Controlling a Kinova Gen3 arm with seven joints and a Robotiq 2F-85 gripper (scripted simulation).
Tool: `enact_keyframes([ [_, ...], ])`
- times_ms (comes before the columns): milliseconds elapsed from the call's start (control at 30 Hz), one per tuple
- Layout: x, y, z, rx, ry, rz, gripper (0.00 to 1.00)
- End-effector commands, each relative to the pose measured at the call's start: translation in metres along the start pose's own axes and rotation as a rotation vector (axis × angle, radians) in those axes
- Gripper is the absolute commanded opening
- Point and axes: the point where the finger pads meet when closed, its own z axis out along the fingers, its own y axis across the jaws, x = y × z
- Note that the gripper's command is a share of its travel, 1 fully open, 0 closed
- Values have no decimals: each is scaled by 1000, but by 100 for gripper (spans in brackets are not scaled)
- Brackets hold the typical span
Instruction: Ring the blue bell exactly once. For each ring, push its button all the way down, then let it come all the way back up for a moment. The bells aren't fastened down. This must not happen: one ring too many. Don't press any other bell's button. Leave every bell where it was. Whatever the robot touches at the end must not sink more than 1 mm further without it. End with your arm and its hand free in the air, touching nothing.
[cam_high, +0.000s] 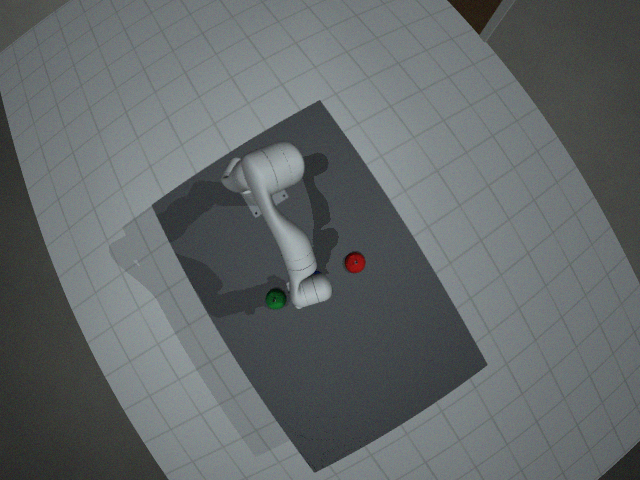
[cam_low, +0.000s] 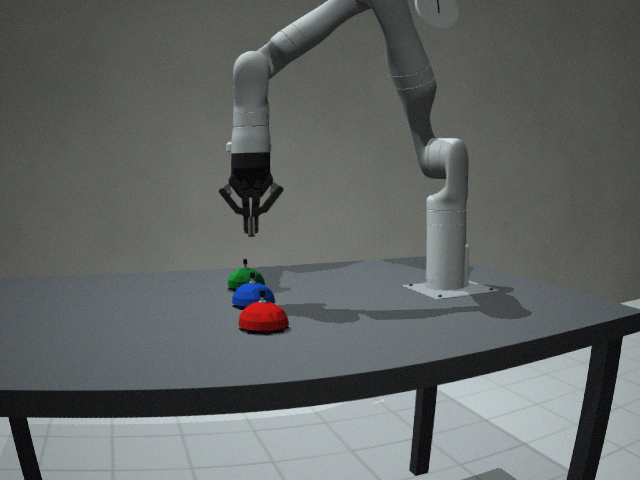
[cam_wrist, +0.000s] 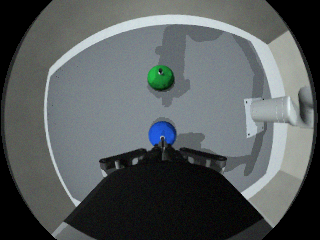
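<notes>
The blue bell (cam_low: 252, 295) sits on the dark table between a green bell (cam_low: 245, 278) and a red bell (cam_low: 263, 316), each with a small black button on top. My gripper (cam_low: 251, 231) is shut, empty, and points straight down, well above the blue bell and clear of all three. In the wrist view the blue bell (cam_wrist: 162, 134) lies just ahead of my closed fingertips (cam_wrist: 162, 150), with the green bell (cam_wrist: 160, 78) farther out. In the top view my wrist hides almost all of the blue bell; the green bell (cam_high: 275, 298) and red bell (cam_high: 353, 262) flank it.
The arm's base (cam_low: 446, 253) stands on its plate at the back right of the table. The three bells stand close together in a row. The table edge (cam_low: 310, 384) runs along the front.
</notes>
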Motion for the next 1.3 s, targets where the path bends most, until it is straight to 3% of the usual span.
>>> enact_keyframes([
  [0,-1,2,1,-6,-3,-1,0],
  [1267,-2,2,10,-6,-3,-1,0],
])
